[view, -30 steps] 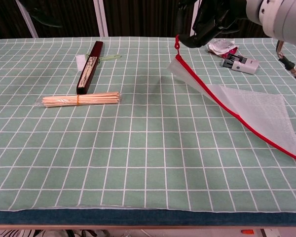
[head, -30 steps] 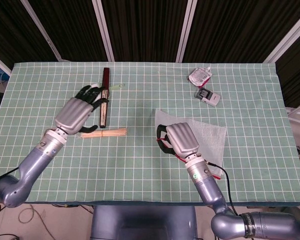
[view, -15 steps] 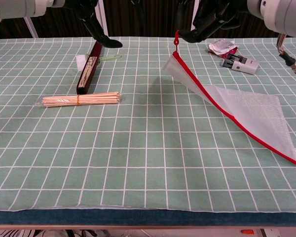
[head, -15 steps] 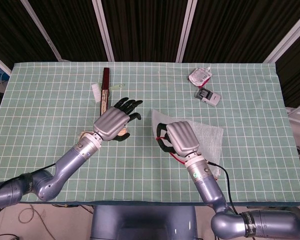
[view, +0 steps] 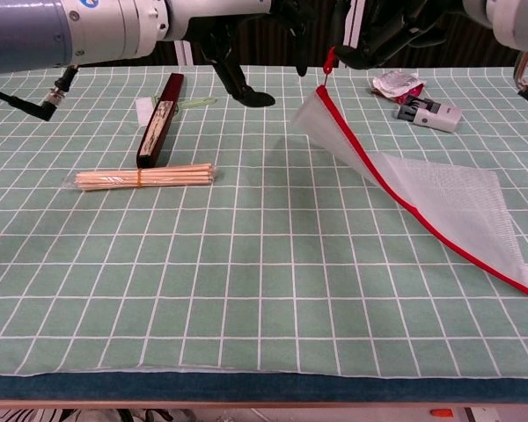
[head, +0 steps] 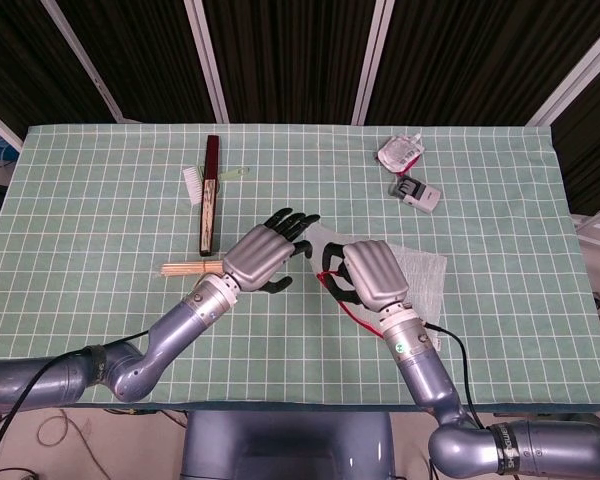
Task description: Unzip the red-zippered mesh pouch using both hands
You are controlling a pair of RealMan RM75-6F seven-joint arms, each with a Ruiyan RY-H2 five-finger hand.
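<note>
1. The left hand (head: 265, 258) has swung in from the bundle of wooden skewers (head: 192, 269) at 9 o'clock – it now sits just beside the right hand (head: 372, 275), fingers spread, holding nothing.
2. The right hand still pinches the red pull (view: 329, 62) of the mesh pouch (view: 440, 198).
3. The pouch's corner is held about as high as before – its far end rests on the table (head: 100, 190), toward 3 o'clock of centre.
</note>
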